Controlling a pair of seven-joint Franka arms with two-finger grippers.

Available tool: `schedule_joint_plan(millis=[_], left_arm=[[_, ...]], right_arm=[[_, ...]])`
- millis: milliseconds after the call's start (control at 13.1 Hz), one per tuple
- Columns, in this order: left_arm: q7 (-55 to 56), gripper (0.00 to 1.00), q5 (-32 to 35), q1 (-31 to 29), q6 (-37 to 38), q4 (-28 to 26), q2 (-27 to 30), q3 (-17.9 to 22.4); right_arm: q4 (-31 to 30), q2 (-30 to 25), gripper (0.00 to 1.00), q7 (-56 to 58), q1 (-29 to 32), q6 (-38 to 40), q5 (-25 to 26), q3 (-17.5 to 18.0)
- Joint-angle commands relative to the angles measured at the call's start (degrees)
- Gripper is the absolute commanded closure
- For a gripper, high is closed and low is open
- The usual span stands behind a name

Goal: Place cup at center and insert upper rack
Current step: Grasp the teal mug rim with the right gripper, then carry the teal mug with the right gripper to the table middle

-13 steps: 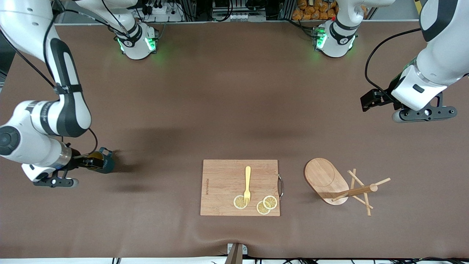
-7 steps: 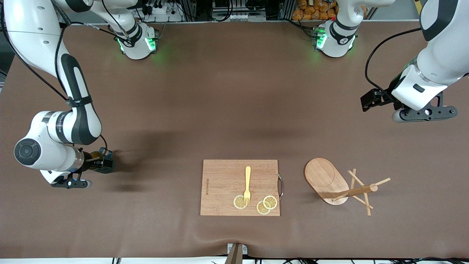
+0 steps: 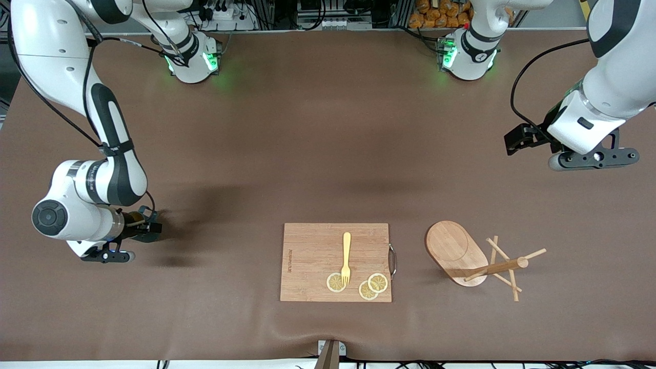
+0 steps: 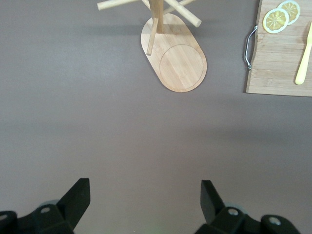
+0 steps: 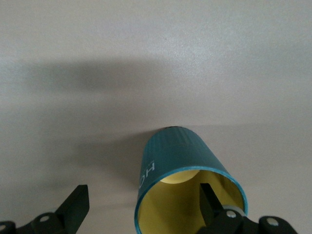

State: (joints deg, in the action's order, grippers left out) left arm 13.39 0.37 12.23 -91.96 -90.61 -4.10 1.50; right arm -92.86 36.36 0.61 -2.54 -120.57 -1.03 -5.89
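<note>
The dark teal cup (image 5: 181, 161) with a yellow inside has its mouth toward my right gripper (image 5: 144, 202). The gripper is open: one finger is inside the cup, the other outside, with the rim wall between them. In the front view the right wrist covers most of the cup (image 3: 149, 226) near the right arm's end of the table. The wooden upper rack (image 3: 457, 250) sits near the left arm's end, its post and pegs pointing toward that end. It also shows in the left wrist view (image 4: 180, 63). My left gripper (image 4: 145, 200) waits open and empty in the air over bare table.
A rectangular wooden cutting board (image 3: 312, 256) with a metal handle lies at the middle of the table, nearer the front camera. On it are a yellow fork (image 3: 346, 257) and three lemon slices (image 3: 372, 286). A brown mat covers the table.
The right arm has shifted toward the table's middle and its gripper has pushed further onto the cup, which is now mostly hidden in the front view. The left arm has not moved.
</note>
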Motion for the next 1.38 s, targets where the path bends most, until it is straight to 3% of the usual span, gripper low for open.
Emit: schedule_joint_plan(millis=[0,306,535,918,1300], left_arm=[[-0.6,0.0,0.4,0.0,1.1,0.7,0.1,-0.7],[-0.6,0.0,0.4,-0.1,1.1,0.7,0.1,-1.0],[-0.6,0.0,0.4,-0.3,1.0,0.7,0.1,-1.0],[-0.6,0.0,0.4,-0.4,1.0,0.8,0.1,-1.0],[-0.6,0.0,0.4,-0.4,1.0,0.8,0.2,-1.0]], right_arm=[[-0.4,-0.2,0.21,-0.2,0.4,2.1,-0.2,0.4],[-0.3,-0.4,0.75,1.9,0.4,3.9,-0.2,0.4],[0.1,-0.6,1.0,4.8,0.4,3.9,-0.2,0.4],[1.4,-1.1,1.0,4.8,-0.2,3.9,-0.2,1.1],[2.2,-3.3,1.0,4.3,-0.7,4.4,-0.1,8.6]])
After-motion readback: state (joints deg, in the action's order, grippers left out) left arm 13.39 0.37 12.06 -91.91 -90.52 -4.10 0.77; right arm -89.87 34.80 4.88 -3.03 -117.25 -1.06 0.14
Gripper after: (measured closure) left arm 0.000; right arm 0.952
